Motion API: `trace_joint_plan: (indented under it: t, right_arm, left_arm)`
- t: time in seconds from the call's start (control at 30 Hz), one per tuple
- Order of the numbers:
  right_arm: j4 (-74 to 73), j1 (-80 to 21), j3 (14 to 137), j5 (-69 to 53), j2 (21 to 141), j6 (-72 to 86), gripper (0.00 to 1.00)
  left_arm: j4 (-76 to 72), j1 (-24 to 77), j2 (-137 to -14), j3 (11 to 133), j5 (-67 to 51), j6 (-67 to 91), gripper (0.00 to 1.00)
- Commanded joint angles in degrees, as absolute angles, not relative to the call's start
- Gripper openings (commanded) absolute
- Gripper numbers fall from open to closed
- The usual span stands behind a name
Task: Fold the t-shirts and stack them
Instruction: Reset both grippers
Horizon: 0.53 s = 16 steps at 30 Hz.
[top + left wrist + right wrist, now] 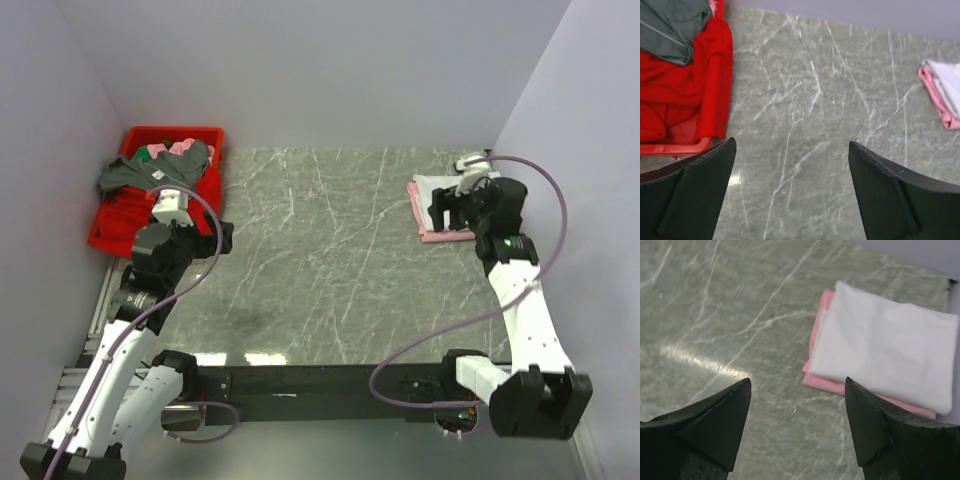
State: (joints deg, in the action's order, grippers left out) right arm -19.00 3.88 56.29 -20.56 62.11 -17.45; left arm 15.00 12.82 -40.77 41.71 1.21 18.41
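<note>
Right wrist view, bottom: right gripper [797, 385] wide open, holding nothing. Just past it, upper right of frame: white shirt [885, 350] folded flat on top of pink shirt [822, 381], on the table [715, 300]. Looks stacked already, so lift away slow and keep off the pile. Left wrist view, bottom: left gripper [792, 145] open too, empty. Upper left: red bin [715, 85] with grey cloth [670, 25] and red cloth [665, 100] inside, maybe more to fold.

T-shirts [428, 195] stacked at table [330, 260] right, bin [172, 133] far left

The marble table [320, 260] carries a folded pink t-shirt [826, 383] and a red bin [715, 85].
</note>
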Motion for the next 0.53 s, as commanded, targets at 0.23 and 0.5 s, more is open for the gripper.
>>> trace_joint_plan:
  t: [0.23, 0.5]
  right_arm:
    - [-8.61, 5.71, 50.27, -6.86, 52.47, -0.09, 0.85]
    - [-10.63, 5.71, 50.45, -7.29, 51.68, -0.09, 0.85]
  left_arm:
    - [17.67, 12.57, -35.33, 43.51, 3.60, 22.06, 0.99]
    - [17.67, 12.57, -32.52, 41.92, 2.99, 23.20, 1.00]
